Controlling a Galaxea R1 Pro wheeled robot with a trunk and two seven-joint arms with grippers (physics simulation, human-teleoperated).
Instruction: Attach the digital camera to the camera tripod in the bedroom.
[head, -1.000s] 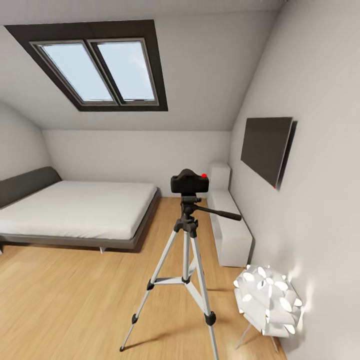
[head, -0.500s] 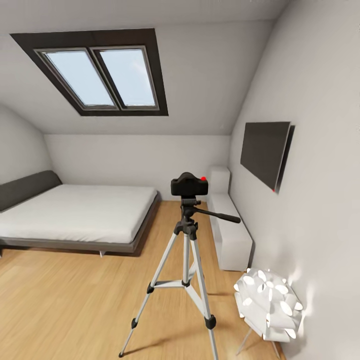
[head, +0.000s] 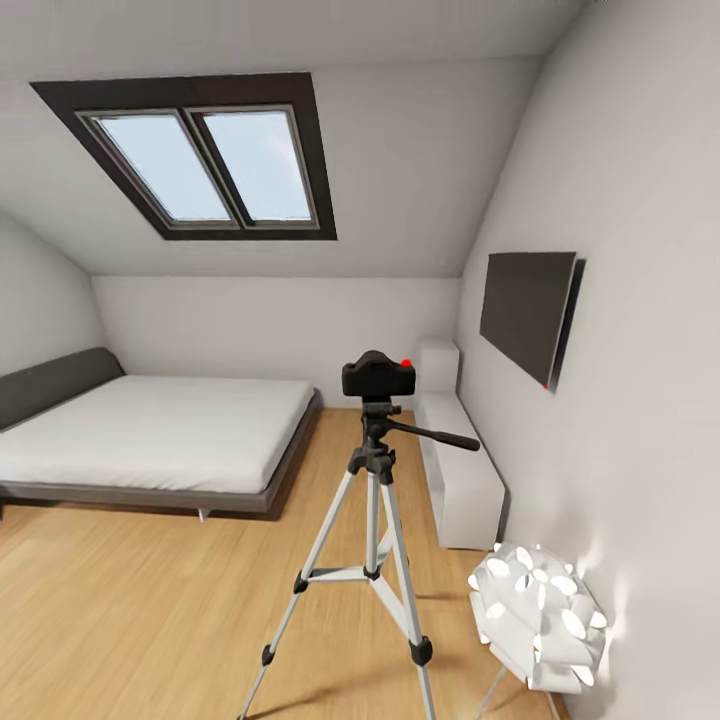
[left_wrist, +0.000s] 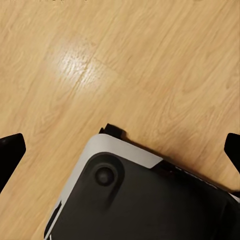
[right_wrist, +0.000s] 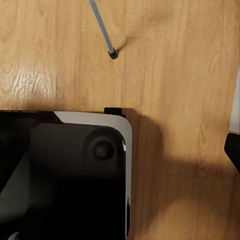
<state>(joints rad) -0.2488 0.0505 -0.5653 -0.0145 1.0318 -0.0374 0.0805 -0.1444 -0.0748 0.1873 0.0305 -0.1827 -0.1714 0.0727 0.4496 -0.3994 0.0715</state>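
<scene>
My left pincer (left_wrist: 120, 150) hangs pointed down at the wood floor (left_wrist: 150, 60), its two dark fingertips (left_wrist: 11, 150) showing at opposite edges of the left wrist view, spread wide with nothing between them. Below it I see a corner of my own base (left_wrist: 130, 200), grey-rimmed and black on top. Of my right pincer only one dark fingertip (right_wrist: 233, 150) shows at the edge of its wrist view, so I cannot tell whether it is spread or closed. Beyond it, above the other corner of the base, a thin silver leg ending in a black foot (right_wrist: 113, 53) rests on the floor; I take it for one of the tripod's legs.

Out ahead in the bedroom, the digital camera (head: 378, 376) sits on the black head of the camera tripod (head: 372, 520), upright, red dot to the right, with the pan handle (head: 432, 435) pointing toward the wall with the TV (head: 526, 313). The tripod stands on the floor between the bed (head: 150, 435) and a low white cabinet (head: 462, 478), a white flower lamp (head: 537, 615) near its right foot.

To my eye the attaching looks done. What remains is only to check that the camera is seated squarely, without knocking a leg. No open containers are in sight.
</scene>
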